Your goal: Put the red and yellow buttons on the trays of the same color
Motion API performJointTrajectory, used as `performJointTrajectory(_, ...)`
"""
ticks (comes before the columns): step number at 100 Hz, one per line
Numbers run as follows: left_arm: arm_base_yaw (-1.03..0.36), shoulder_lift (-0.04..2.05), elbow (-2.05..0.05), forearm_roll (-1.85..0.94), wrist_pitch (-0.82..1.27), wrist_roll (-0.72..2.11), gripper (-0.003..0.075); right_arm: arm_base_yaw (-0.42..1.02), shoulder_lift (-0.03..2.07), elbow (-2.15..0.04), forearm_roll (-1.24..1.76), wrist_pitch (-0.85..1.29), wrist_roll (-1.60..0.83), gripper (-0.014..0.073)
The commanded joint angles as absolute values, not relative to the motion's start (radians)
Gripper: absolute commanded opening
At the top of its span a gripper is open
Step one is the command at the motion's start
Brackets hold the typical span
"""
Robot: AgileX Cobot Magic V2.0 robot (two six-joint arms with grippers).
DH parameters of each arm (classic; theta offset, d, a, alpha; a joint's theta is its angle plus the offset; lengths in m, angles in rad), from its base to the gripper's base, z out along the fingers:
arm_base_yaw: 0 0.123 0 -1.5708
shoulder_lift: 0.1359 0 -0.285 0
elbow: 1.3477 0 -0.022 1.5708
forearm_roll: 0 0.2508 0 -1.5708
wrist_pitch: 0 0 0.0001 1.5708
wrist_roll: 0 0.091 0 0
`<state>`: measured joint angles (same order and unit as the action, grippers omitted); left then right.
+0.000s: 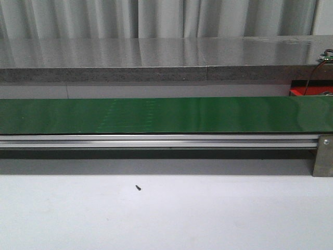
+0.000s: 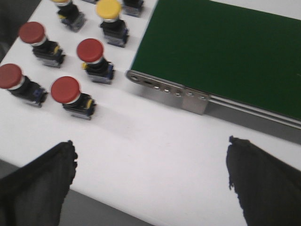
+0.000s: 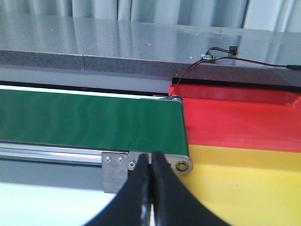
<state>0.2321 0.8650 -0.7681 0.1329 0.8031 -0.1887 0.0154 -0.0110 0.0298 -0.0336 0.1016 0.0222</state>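
The buttons stand on the white table [image 2: 155,141] just beside the left end of the green conveyor belt [image 2: 225,52], and only the left wrist view shows them. Four red buttons are fully in view: one [image 2: 32,33], a second [image 2: 90,50], a third [image 2: 10,76] and a fourth [image 2: 65,89]. One yellow button [image 2: 108,9] is seen almost whole, and another yellow one [image 2: 63,2] is cut off by the picture edge. A further dark button base [image 2: 133,6] is also cut off, and its cap colour cannot be told. All stand upright and apart from each other.

The red tray [image 3: 240,117] and the yellow tray [image 3: 244,183] lie at the right end of the belt, the red one farther and the yellow one nearer. Both are cut off at the picture edge, so their full shape is not visible. In the front view only a small red corner [image 1: 296,91] shows.

The left gripper [image 2: 150,179] hangs over the table with its two fingers [image 2: 42,179] spread wide and nothing between them. The right gripper [image 3: 151,188] has its fingers pressed together with nothing between them, in front of the metal bracket [image 3: 115,172] at the belt end.

A thin red and black wire [image 3: 221,59] runs over the grey counter [image 3: 117,47] behind the belt. A small dark speck [image 1: 138,187] lies on the table; what it is cannot be made out.
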Motion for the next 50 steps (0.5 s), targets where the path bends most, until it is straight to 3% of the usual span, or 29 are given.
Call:
performJointTrajectory(1, 0.312, 0.922, -0.816, 0.152, 0.711, -0.203, 0.0629, 0.015, -0.029, 0.011, -0.034, 0.017, 0.02, -0.0068)
performJointTrajectory(23, 0.5, 1.077, -0.823, 0.146, 0.614, -0.203, 0.0629, 0.015, -0.029, 0.011, -0.034, 0.017, 0.02, -0.0068)
performJointTrajectory(50, 0.538, 1.294, -0.88, 0.15, 0.543, -0.203, 0.0629, 0.015, -0.029, 0.011, -0.034, 0.017, 0.02, -0.0068)
